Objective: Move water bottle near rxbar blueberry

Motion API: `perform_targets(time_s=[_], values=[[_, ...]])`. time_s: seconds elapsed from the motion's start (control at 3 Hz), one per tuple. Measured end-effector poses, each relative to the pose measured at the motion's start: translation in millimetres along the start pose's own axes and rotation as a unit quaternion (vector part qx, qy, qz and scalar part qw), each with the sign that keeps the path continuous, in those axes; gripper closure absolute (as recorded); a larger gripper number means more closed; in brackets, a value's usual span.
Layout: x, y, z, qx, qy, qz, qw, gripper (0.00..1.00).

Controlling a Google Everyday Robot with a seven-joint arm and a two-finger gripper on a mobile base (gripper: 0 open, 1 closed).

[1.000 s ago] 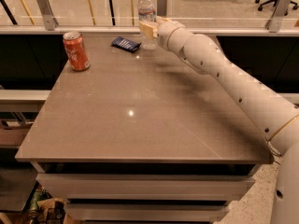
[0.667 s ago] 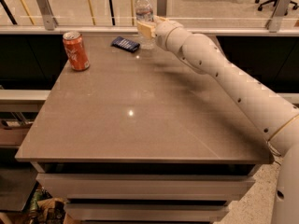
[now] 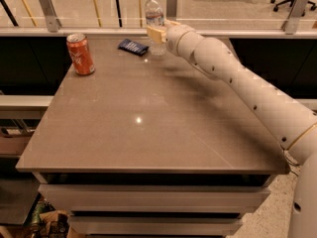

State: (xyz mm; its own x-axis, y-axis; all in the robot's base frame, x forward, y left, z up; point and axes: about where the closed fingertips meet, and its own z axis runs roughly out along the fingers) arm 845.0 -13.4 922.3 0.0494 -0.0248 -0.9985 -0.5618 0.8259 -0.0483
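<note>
The water bottle (image 3: pixel 154 15) stands upright near the table's far edge, clear with a white cap. My gripper (image 3: pixel 157 34) reaches in from the right and its tan fingers (image 3: pixel 155 32) are closed around the bottle's lower body. The rxbar blueberry (image 3: pixel 132 46), a flat dark blue bar, lies on the table just left of the bottle, a short gap away. The bottle's base looks to be at or just above the tabletop.
An orange soda can (image 3: pixel 80 54) stands upright at the far left of the brown table (image 3: pixel 148 128). A glass railing with metal posts (image 3: pixel 47 9) runs behind the table's far edge. My arm (image 3: pixel 237 83) crosses the table's right side.
</note>
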Motion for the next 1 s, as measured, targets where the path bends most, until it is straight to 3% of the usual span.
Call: perform_targets(time_s=[0.67,1.0], values=[[13.1,-3.8,-0.5,0.003,0.008,0.009,0.9999,1.00],[13.2,-1.9,0.7,0.002,0.008,0.009,0.9999,0.82]])
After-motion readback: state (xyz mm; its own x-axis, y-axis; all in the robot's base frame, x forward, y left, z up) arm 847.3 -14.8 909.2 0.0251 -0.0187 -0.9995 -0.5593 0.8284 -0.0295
